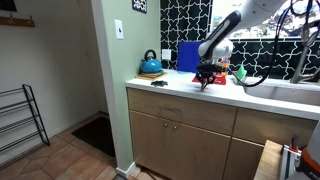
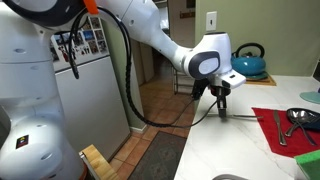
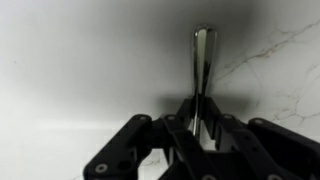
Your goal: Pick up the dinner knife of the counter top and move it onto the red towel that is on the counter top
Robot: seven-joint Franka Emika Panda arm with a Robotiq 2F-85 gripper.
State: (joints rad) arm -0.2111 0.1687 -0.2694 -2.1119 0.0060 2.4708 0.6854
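In an exterior view, far left on the counter top (image 1: 180, 93), we see a small black object (image 1: 158, 83) in front of a teal kettle (image 1: 150, 65). Moving right, the gripper (image 2: 222, 107) hangs low over the white slab, pointing down. In the wrist view its fingers (image 3: 178, 135) are pinched on the dinner knife (image 3: 203, 70), whose shiny end sticks out past the tips over bare white surface. We cannot tell for sure whether the knife's tip touches the counter or hangs just above it. Right of the gripper, and apart from it, the red towel (image 2: 270, 135) lies flat toward the back of the counter, with what look like other utensils (image 2: 296, 118) resting on it.
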